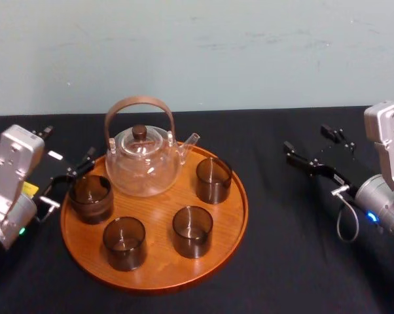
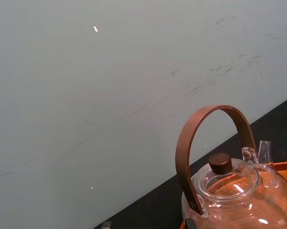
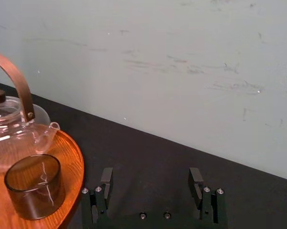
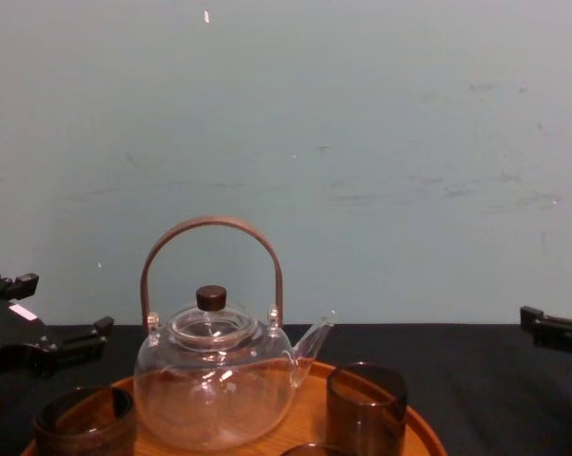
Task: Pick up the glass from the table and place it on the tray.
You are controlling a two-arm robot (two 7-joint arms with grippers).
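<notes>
The round wooden tray [image 1: 159, 265] lies mid-table and carries several dark smoked glasses. One glass [image 1: 91, 198] stands on the tray's left side, just inside the rim. My left gripper [image 1: 66, 148] hovers close behind and above that glass, open, with nothing between its fingers; in the chest view the left gripper [image 4: 53, 306] sits above the same glass [image 4: 85, 420]. My right gripper [image 1: 313, 147] is open over bare table to the right of the tray. In the right wrist view the right gripper [image 3: 150, 183] is empty, with a glass [image 3: 34, 186] and the tray [image 3: 73, 157] off to its side.
A clear glass teapot [image 1: 143, 163] with a brown arched handle stands at the back of the tray, close to my left gripper, and also appears as the teapot [image 2: 229, 188] in the left wrist view. Black cloth covers the table. A pale wall rises behind it.
</notes>
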